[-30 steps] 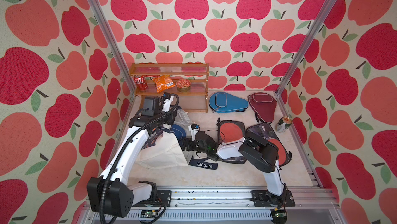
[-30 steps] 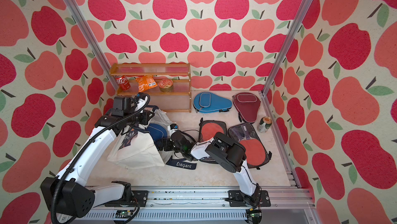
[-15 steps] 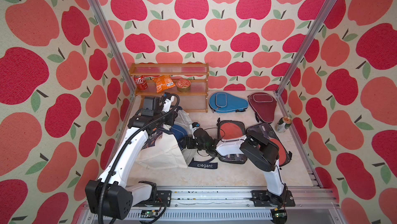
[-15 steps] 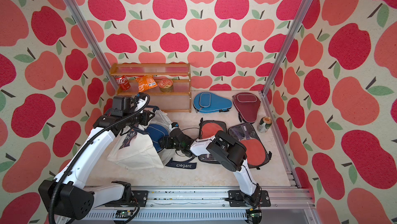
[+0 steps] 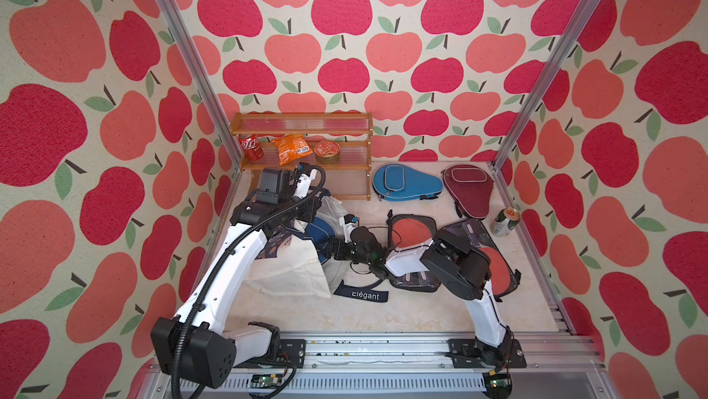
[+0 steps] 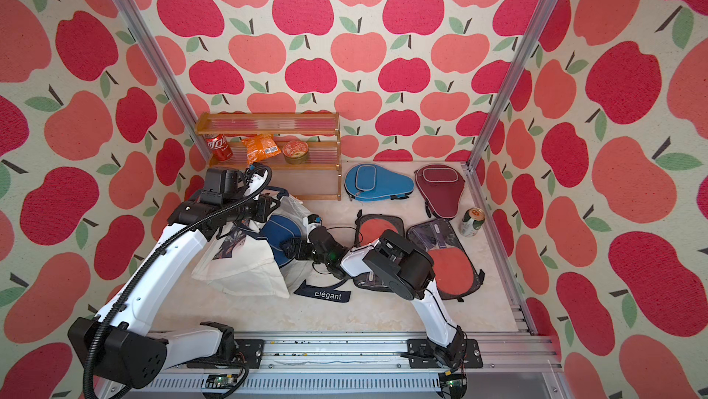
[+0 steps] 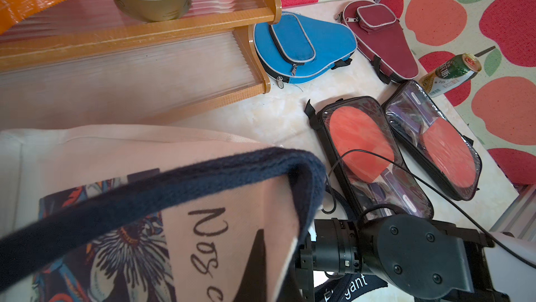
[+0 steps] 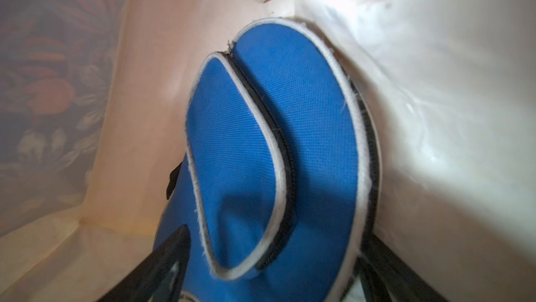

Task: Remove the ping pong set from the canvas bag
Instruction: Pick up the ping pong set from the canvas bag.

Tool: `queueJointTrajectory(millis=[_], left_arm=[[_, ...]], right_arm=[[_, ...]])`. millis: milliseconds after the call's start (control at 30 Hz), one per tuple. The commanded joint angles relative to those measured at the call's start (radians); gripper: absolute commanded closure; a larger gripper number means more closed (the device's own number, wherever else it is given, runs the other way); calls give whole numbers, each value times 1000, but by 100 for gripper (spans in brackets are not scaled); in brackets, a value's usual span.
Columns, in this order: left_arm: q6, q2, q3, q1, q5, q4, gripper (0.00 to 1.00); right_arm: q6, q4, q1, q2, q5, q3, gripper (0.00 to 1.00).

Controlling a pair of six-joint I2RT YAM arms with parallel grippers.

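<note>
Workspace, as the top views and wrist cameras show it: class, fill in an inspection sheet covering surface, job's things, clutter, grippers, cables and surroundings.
Surface: beige marbled tabletop; nothing spilled seen.
Job's things: canvas bag, mouth lifted; bagged blue case showing at its mouth.
Clutter: loose blue case, maroon case, clear paddle cases, green can, navy strap; shelf with red can, snack bag, tin.
Grippers: left gripper shut on the bag's top edge; right gripper open, jaws either side of the bagged blue case.
Cables: thin black cable looping over one clear case; corrugated hose along the left arm.
Surroundings: apple-print walls, aluminium posts, front rail.
</note>
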Motion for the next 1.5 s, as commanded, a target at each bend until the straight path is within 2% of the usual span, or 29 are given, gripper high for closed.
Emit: queueJointTrajectory(millis=[0,200,333,500,600,767,900,1100,1267,1367,1467], left_arm=[[-4,-3,61,-16,50,78,100],[2,6,53,-9,44,83,100],[-2,7,51,-6,50,89,100],[-8,5,52,-8,59,95,100],[-8,0,53,-9,58,95,100],[-13,-6,54,-11,62,93,100],[-15,-9,55,-16,65,93,100],[-22,-14,57,-23,71,96,100],[-28,-27,50,-26,73,97,100],[-24,-34,51,-26,68,90,100],[-18,-42,55,-28,63,84,100]], right_arm=[[67,274,3,16,-72,-21,13],[106,435,12,4,-96,-39,17],[155,318,16,4,-87,-19,19],[307,157,16,59,-97,17,20],[360,179,15,87,-106,26,21],[375,211,11,106,-112,59,21],[416,331,5,139,-93,87,25],[416,261,7,139,-69,154,29],[432,257,6,133,-2,166,42],[408,227,6,104,21,166,53],[374,211,9,71,36,152,60]])
